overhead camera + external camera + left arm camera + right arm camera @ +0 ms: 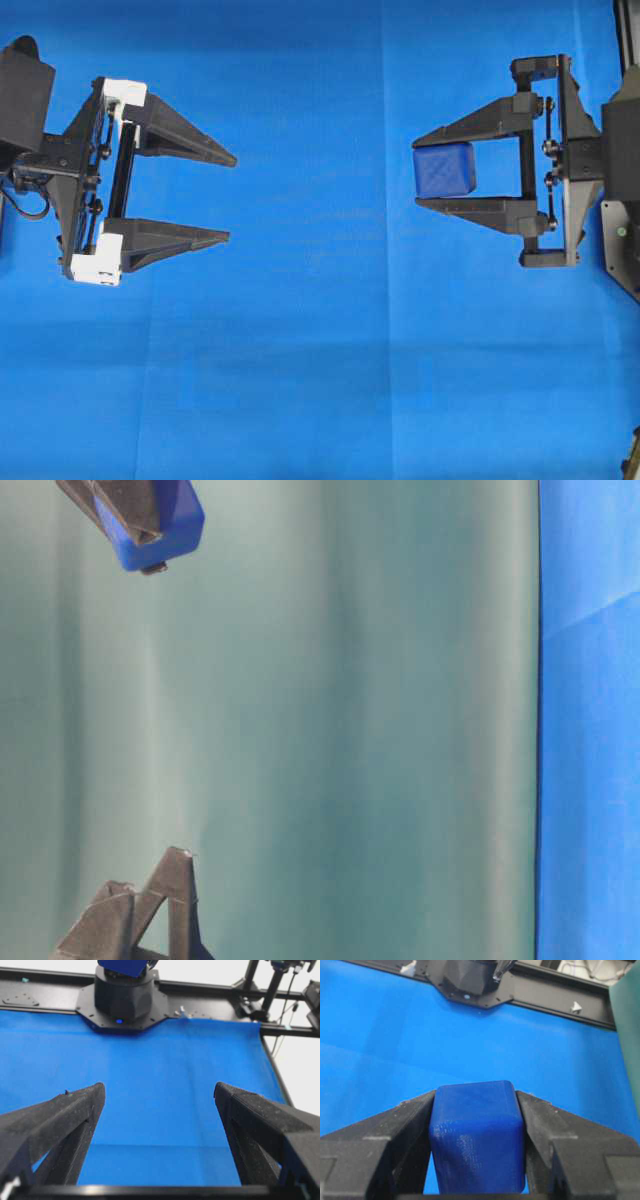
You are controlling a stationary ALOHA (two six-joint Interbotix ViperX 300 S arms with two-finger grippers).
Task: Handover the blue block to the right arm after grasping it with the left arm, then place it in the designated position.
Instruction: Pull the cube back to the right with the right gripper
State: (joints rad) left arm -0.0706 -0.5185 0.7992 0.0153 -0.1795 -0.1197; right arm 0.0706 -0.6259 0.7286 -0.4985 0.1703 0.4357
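Blue block [444, 168]: clamped between the two black fingers of the right gripper, right of centre in the overhead frame; dark blue, rounded edges, darker than the cover beneath.
Block, right wrist view [477, 1137]: fills the lower middle of the frame, a finger pressed against each side face.
Block, table-level view [160, 525]: upper left corner, held by dark finger tips, up off the surface.
Right gripper [432, 169]: closed on the block, fingertips pointing toward the frame's left; body at the right edge.
Left gripper [232, 198]: at the left of the overhead frame, white brackets on its rail, fingers spread wide, nothing between them.
Left gripper, own wrist view [160, 1105]: two fingers at lower left and lower right, bare cover between.
Spacing: the two grippers well apart, tips facing each other across the middle.
Table cover [320, 380]: bright blue, spanning the whole overhead frame.
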